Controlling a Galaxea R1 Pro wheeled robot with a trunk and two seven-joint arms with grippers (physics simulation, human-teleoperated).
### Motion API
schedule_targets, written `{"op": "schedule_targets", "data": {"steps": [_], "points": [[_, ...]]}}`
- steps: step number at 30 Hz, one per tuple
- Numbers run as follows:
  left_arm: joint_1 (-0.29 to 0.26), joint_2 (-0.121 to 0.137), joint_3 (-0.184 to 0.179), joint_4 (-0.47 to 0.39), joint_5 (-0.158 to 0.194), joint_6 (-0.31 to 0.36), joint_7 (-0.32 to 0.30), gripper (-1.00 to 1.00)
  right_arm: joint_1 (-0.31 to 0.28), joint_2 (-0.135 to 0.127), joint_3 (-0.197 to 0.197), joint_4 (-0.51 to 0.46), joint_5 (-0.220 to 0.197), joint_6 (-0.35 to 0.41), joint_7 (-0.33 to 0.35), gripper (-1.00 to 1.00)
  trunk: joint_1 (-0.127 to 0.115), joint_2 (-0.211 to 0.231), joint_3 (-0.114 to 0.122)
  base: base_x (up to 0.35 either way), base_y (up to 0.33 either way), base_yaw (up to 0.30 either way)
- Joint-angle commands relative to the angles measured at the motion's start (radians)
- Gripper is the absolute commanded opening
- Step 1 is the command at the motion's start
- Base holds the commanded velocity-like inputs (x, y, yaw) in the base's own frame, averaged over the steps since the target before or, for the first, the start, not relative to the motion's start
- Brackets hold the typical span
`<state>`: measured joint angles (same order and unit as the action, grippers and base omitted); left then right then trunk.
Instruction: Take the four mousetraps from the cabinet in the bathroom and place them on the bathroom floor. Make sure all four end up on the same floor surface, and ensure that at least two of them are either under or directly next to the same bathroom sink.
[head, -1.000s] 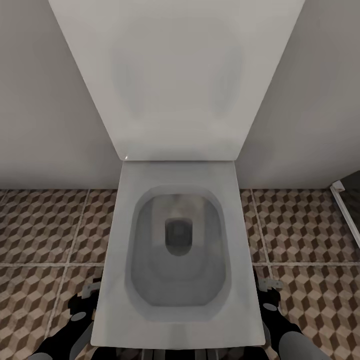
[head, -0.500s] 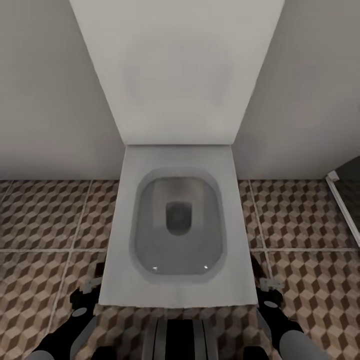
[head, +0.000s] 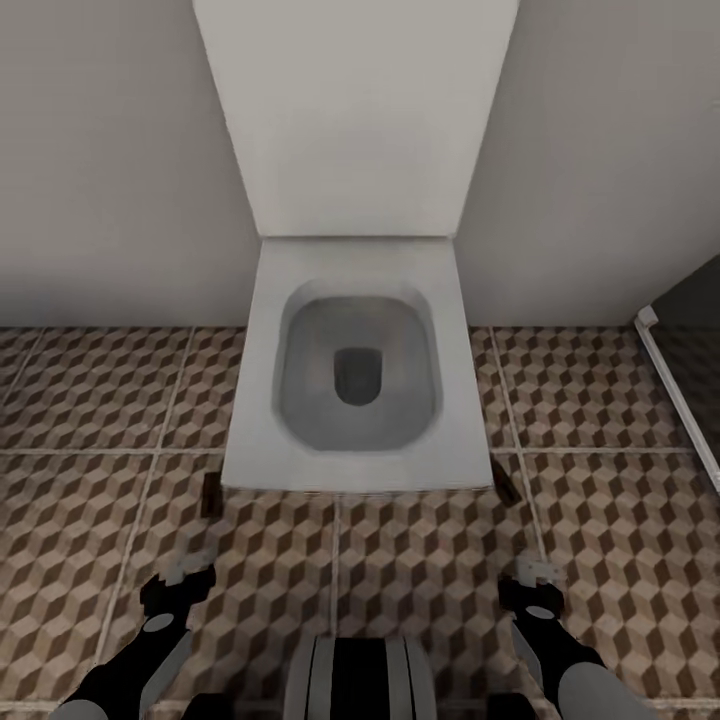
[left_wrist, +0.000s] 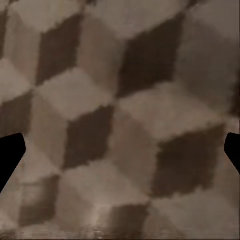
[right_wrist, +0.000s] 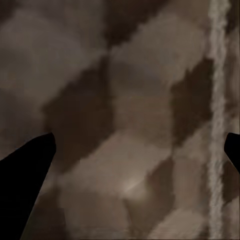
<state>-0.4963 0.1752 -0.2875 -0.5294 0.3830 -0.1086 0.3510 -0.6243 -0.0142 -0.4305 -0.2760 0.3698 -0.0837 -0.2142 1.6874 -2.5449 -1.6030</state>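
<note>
The bathroom floor (head: 420, 570) of brown, beige and grey cube tiles spreads out in front of me. Low in the head view my left gripper (head: 180, 585) and right gripper (head: 530, 580) hang just above the tiles, one on each side of my base. Both wrist views look straight down at the tiles; the left gripper (left_wrist: 120, 155) and right gripper (right_wrist: 135, 165) stand open with nothing between their fingers. A small dark brown shape (head: 211, 493) lies at the toilet's front left corner and another (head: 505, 483) at its front right; I cannot tell whether they are mousetraps. The cabinet and sink are out of view.
A white toilet (head: 300, 470) with its lid raised stands straight ahead against a pale wall (head: 110, 180). A white frame edge (head: 675, 390) with a dark panel runs along the right. Open tile lies to both sides of the toilet.
The whole view has pulled back from the toilet, which now looks smaller and farther off, uncovering more floor and the two dark shapes. The grippers keep their places in the picture.
</note>
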Motion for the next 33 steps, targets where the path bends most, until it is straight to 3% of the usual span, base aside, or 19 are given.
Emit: {"op": "schedule_targets", "data": {"steps": [1,33], "points": [[-0.001,0.001,-0.009,0.0,0.01,-0.005,0.007,1.0,0.0,0.0,-0.01,0.005,0.006,0.003,-0.001,1.0,-0.001,0.0,-0.001,-0.346,0.0,0.0],[-0.001,0.0,-0.009,-0.001,0.01,-0.005,0.006,1.0,0.0,0.002,-0.009,0.005,0.006,0.001,0.003,1.0,-0.001,0.0,-0.001,-0.346,0.0,0.0]]}}
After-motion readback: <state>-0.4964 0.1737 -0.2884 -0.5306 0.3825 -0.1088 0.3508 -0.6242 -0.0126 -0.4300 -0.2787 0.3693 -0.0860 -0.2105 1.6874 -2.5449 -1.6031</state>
